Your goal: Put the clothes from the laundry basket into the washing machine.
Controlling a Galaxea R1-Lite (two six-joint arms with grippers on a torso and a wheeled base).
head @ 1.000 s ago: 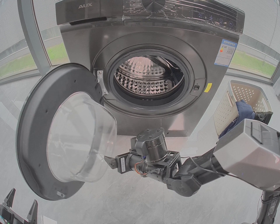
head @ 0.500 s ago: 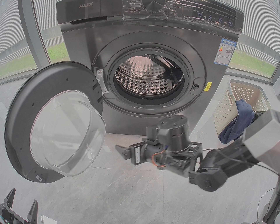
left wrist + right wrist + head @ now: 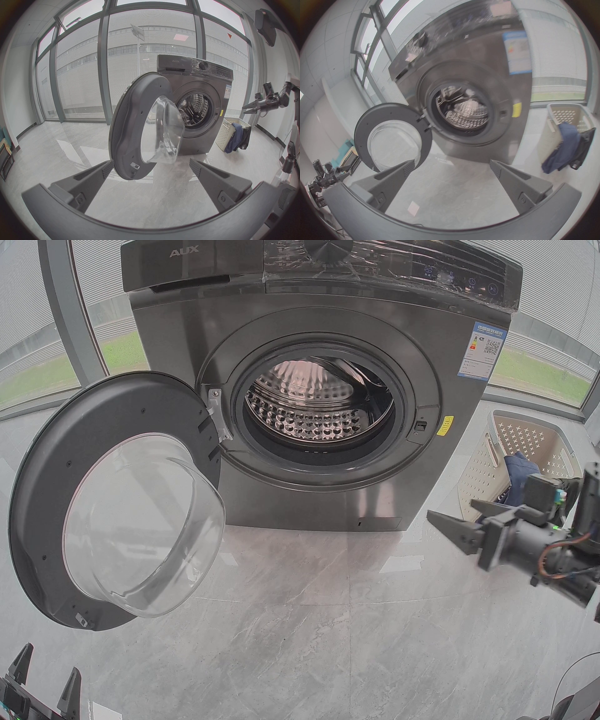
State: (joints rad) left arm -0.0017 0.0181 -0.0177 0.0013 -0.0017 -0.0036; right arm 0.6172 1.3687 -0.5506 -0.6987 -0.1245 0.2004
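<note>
Since the door (image 3: 119,502) of the washing machine (image 3: 350,321) stands swung right out toward 9 o'clock, the drum (image 3: 319,409) at 12 o'clock faces me open. I see no clothes in it, so I judge that loading has not begun.

The basket (image 3: 478,477) sits on the floor (image 3: 300,627) at about 2 o'clock, just beside the machine's front corner. A blue garment (image 3: 564,147) hangs over its near rim and partly down the outside, with a dark garment (image 3: 585,145) touching it on the far side. Draped like that, both offer a loose fold at the rim, which I would take before reaching deep. I cannot tell whether more clothing lies lower in the basket, as its wall hides the bottom.

My right hand (image 3: 462,515) hovers at 3 o'clock, in the air just in front of the basket, spread wide and holding nothing. Its tips point toward 9 o'clock across the machine's front rather than at the clothes, so it will need turning before a grasp. My left hand (image 3: 150,162) sits low at 7 o'clock, also wide and empty, well apart from everything.

The door is on the side away from the basket, so nothing lies across the path from basket to drum. The round lip of the opening is where trailing cloth could catch.
</note>
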